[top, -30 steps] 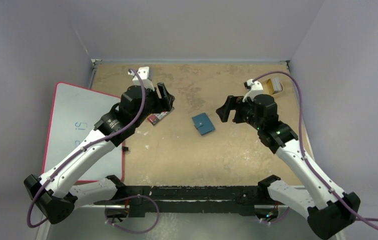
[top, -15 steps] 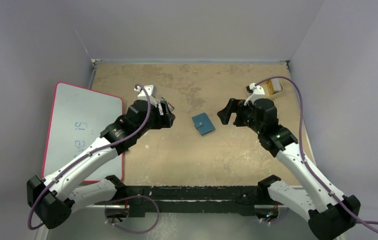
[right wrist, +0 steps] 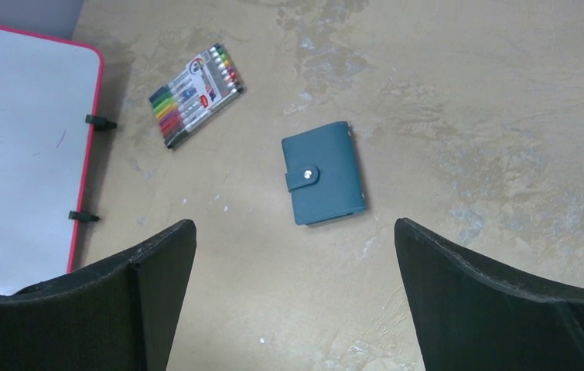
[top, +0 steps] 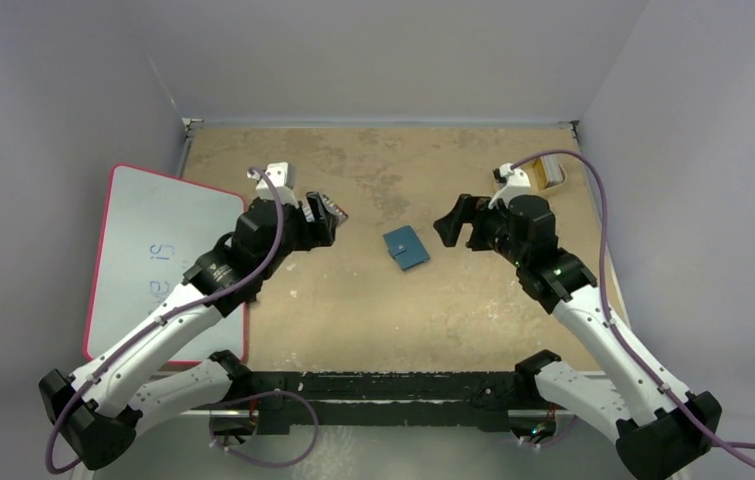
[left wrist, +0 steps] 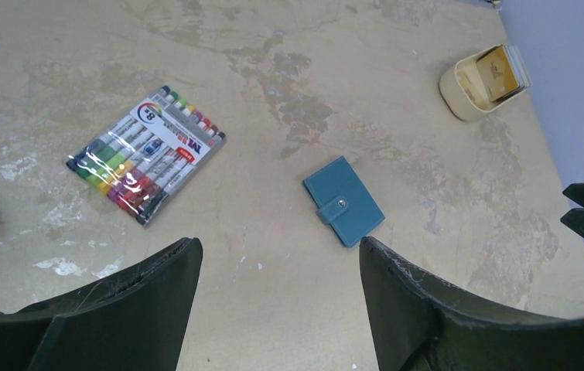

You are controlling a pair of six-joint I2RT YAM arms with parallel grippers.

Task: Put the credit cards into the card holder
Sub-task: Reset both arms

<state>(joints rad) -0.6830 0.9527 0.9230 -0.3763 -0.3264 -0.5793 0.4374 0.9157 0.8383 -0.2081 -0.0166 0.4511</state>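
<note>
The small teal-blue, snap-closed card holder (right wrist: 323, 172) is lying shut in the middle of the counter (right wrist: 466, 116), and the orange-yellow and whitish credit cards (left wrist: 497, 66) are standing in a cream cup (left wrist: 459, 89) at the far right corner. Opening it well probably means one hand pinning the cover while the other is lifting the snap tab. The left hand (left wrist: 278, 251) and right hand (right wrist: 295, 236) are hovering on either side, angled down, fingers spread wide, empty.

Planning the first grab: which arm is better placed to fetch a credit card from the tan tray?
Right. The credit cards stand in the tan tray at the far right, close behind the right end effector; the left end effector is by the marker pack, farther off.
</note>
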